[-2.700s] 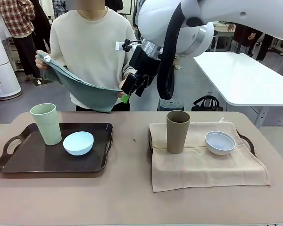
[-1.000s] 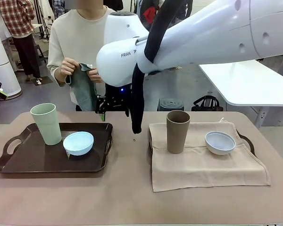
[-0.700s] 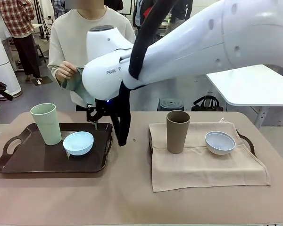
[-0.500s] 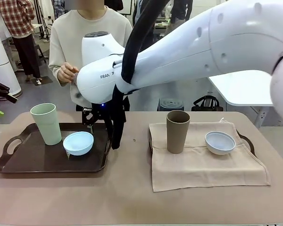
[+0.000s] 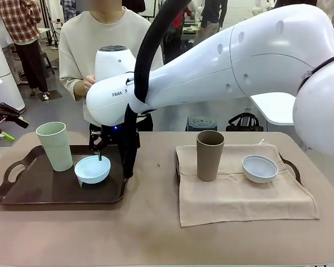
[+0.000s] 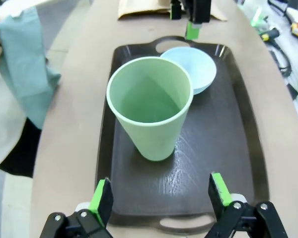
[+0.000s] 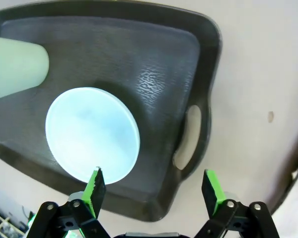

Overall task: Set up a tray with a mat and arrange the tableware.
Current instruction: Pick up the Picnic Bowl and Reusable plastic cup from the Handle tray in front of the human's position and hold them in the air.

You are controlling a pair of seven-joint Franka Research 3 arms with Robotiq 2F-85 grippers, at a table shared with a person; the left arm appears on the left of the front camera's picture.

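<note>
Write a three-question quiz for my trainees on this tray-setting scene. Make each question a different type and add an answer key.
1. True or false: the green cup stands on the beige mat.
2. Which thing is the right gripper closest to?
A. the light blue bowl
B. the brown cup
C. the white bowl
3. Fill in: the left gripper faces the green cup with its jaws ____.

Key
1. False. It stands on the dark tray, which has no mat.
2. A
3. open
</note>
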